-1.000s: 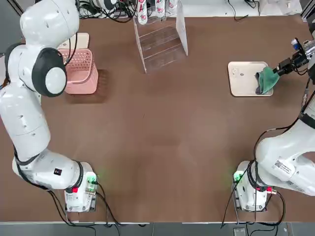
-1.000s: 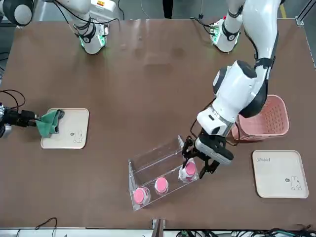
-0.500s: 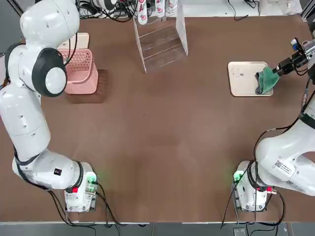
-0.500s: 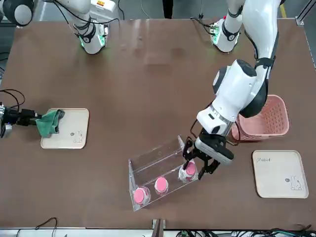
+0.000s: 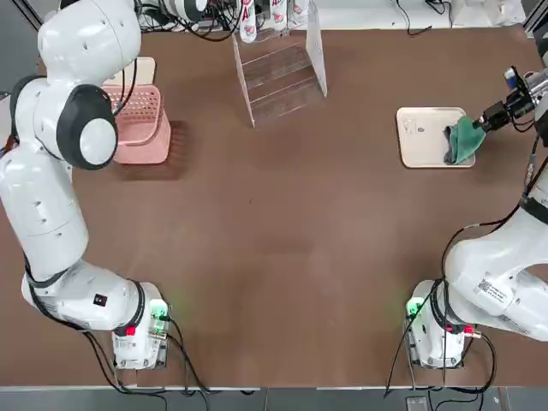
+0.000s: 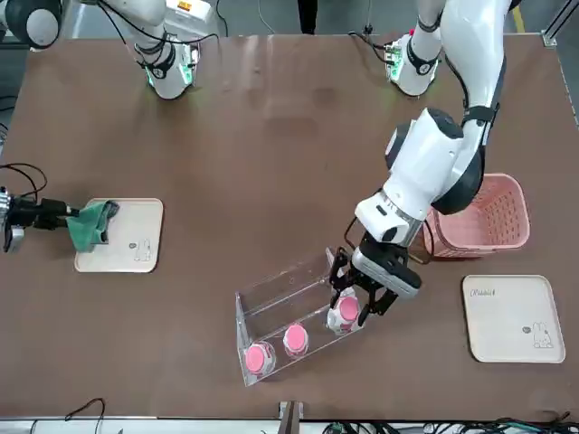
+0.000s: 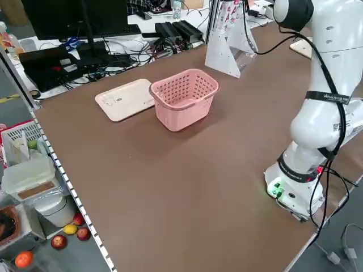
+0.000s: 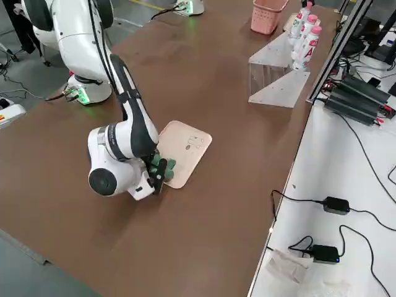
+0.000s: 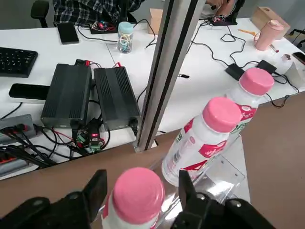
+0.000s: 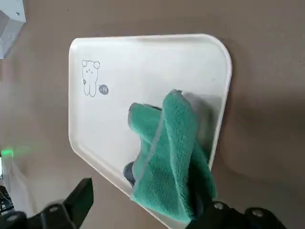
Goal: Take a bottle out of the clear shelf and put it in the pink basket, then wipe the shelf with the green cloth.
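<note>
The left gripper (image 6: 354, 301) is down at the clear shelf (image 6: 294, 316), fingers either side of the end bottle (image 6: 344, 312), the one nearest the pink basket (image 6: 479, 217). That bottle stands upright, pink cap up between the fingers (image 9: 95, 193); I'd say they are partly spread, close to the cap, and contact isn't clear. Two more bottles stand beside it. Over at the cream tray (image 5: 425, 137), the right gripper (image 10: 143, 202) sits at the green cloth (image 10: 169, 157), fingers wide apart with the cloth bunched between them, not visibly pinched. A straight lift looks like the left arm's job.
</note>
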You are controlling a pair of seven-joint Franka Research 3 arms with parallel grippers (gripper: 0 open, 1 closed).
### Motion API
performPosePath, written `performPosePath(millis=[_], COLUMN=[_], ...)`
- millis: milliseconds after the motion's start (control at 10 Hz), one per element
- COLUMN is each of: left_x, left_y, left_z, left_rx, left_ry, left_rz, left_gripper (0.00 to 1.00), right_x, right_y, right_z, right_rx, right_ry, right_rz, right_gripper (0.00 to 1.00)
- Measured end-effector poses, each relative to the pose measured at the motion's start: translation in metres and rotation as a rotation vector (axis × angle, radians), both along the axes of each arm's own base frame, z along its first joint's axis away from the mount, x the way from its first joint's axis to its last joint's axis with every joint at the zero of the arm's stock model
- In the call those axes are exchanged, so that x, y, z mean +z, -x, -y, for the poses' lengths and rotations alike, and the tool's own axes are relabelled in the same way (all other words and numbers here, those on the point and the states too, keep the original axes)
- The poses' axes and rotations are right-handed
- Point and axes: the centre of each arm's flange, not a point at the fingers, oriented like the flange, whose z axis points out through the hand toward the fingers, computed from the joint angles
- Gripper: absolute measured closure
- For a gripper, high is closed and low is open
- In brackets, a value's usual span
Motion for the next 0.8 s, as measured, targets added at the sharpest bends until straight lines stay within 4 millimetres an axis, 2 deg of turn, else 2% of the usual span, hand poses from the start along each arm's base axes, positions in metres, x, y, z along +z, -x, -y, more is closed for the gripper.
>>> performPosePath(millis=[100, 300, 400, 700, 800], left_x=[-0.0001, 0.0005, 0.0002, 0.0002, 0.0007], left_y=[0.0001, 0.0007, 0.0006, 0.0007, 0.0008], left_z=[0.0001, 0.0009, 0.0006, 0.0006, 0.0006], left_rx=[-0.003, -0.002, -0.001, -0.001, 0.000], left_ry=[-0.016, -0.024, -0.025, -0.024, -0.023], left_rz=[0.012, 0.032, 0.035, 0.037, 0.037], left_gripper=[0.41, 0.55, 0.56, 0.56, 0.56], right_x=[-0.0004, -0.0022, -0.0039, -0.0074, -0.0075], right_y=[-0.0019, -0.0032, -0.0033, -0.0032, -0.0026], right_z=[-0.0006, 0.0004, 0.0011, 0.0024, 0.0028], right_rx=[0.000, -0.004, -0.006, -0.011, -0.012], right_ry=[0.008, 0.020, 0.024, 0.031, 0.030], right_rz=[0.005, 0.010, 0.011, 0.012, 0.010], right_gripper=[0.32, 0.37, 0.42, 0.92, 0.97])
